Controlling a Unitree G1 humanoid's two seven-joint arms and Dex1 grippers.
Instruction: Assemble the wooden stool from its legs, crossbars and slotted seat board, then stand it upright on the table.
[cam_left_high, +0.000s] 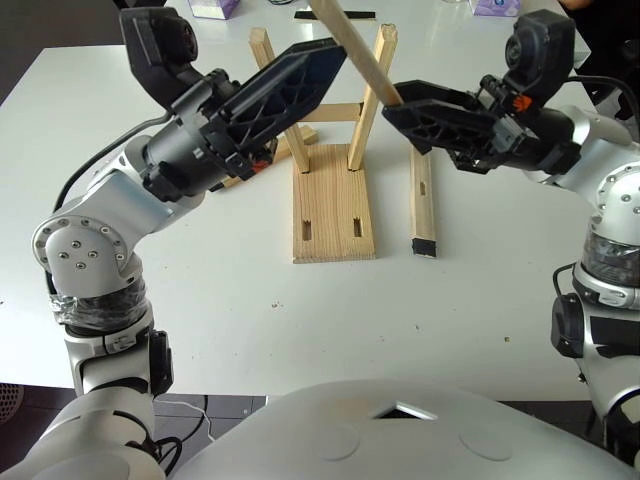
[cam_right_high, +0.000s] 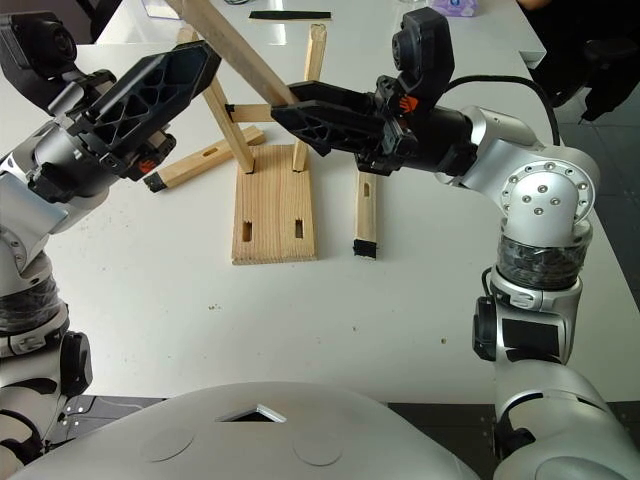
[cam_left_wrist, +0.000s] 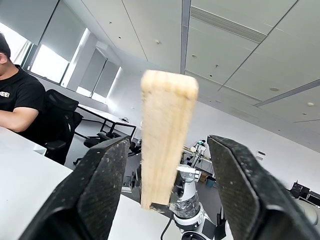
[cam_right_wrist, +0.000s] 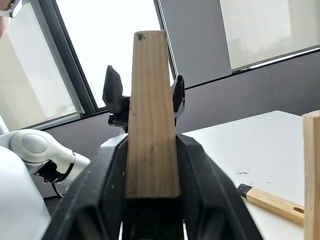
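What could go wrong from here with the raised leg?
1. Only the right gripper clamps the raised leg, near one end. The left gripper has its fingers open, not holding it, so it may pivot or slip in a handover.
2. It crosses close by the upright legs standing in the seat board; a swing could knock them loose.

Upper centre: held leg (cam_left_high: 352, 45) slants over two standing legs (cam_left_high: 362, 135), its end beyond the left gripper's (cam_left_wrist: 167, 150) spread fingers; crowded.
Centre: seat board (cam_left_high: 333, 215) flat; loose leg (cam_left_high: 423, 205) lying just right of it.
Lower frame: bare table (cam_left_high: 300, 330), open passage.
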